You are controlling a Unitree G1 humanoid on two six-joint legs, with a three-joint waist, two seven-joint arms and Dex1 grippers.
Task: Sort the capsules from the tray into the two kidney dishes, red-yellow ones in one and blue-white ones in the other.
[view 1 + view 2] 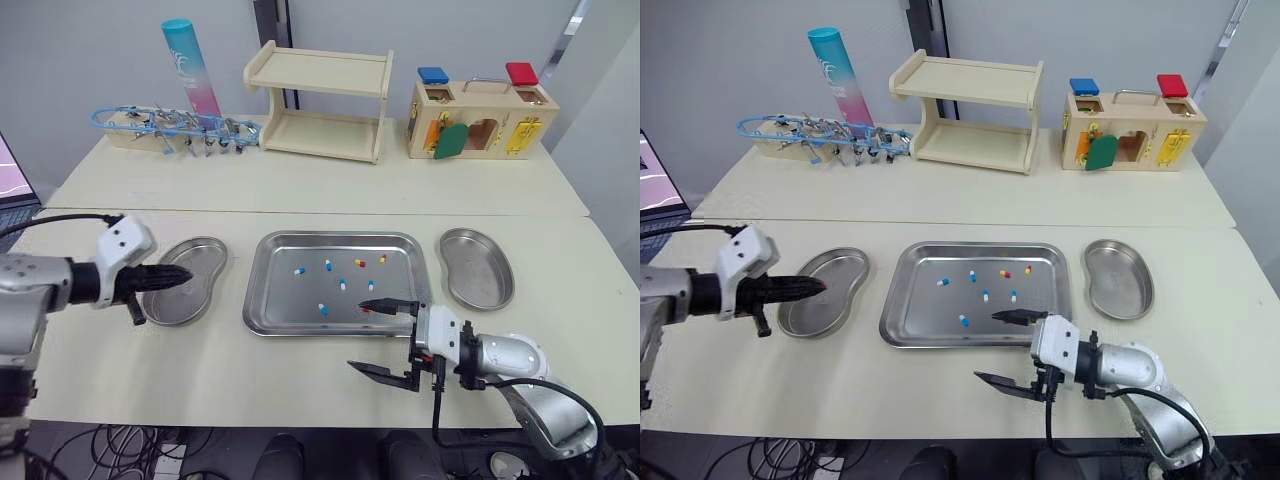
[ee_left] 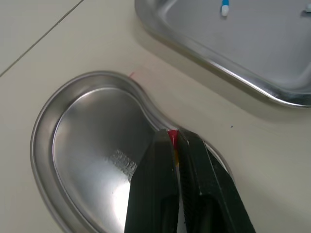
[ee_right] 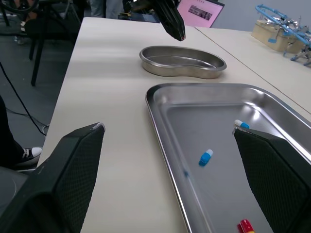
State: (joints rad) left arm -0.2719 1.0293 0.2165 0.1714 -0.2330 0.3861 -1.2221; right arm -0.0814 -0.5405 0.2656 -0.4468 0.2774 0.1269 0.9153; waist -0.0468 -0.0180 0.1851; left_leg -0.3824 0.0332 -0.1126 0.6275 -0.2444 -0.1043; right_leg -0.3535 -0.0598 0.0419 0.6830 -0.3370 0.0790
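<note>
In the centre of the frame, the tray [image 1: 290, 300] holds scattered capsules [image 1: 328, 265]. At left, the left hand [image 1: 183, 274], pinched shut on a red-yellow capsule [image 2: 172, 138], hangs over the left kidney dish [image 1: 205, 252]. At lower right, the right hand [image 1: 365, 336] gapes wide across the tray's near rim. The right kidney dish [image 1: 478, 270] sits just beside the tray, with open surface [image 1: 300, 375] below.

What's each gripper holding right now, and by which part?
Left gripper: shut on a red-yellow capsule, pinched between the tips of its fingers, red end poking out, over the left kidney dish. Right gripper: open, nothing held.
</note>
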